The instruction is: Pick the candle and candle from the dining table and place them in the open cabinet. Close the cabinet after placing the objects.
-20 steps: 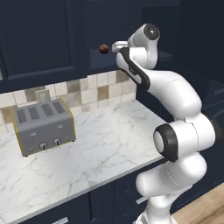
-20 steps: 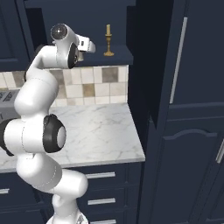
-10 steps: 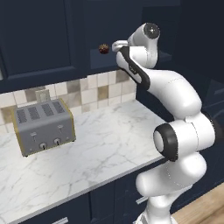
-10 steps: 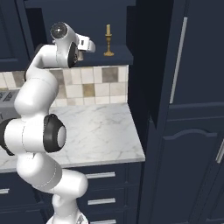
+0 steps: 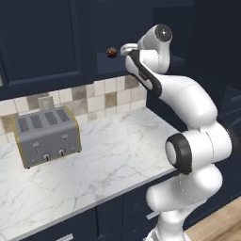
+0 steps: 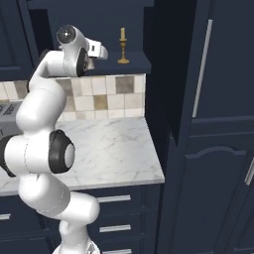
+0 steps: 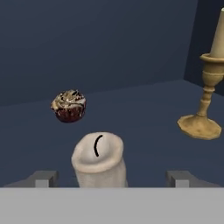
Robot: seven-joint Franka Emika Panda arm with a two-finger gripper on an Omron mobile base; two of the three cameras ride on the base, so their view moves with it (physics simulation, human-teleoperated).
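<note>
While raised, arm into cabinet (image 6: pixel 134 62)

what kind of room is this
Most likely a home kitchen: a toaster sits on a marble counter under a tiled backsplash, with dark navy cabinets above and drawers below.

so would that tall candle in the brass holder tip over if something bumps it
Probably, if hit high: the tall candle rides on a slim stem above a small round base, so it looks top-heavy. A low push on the base would more likely slide it along the cabinet shelf.
</note>
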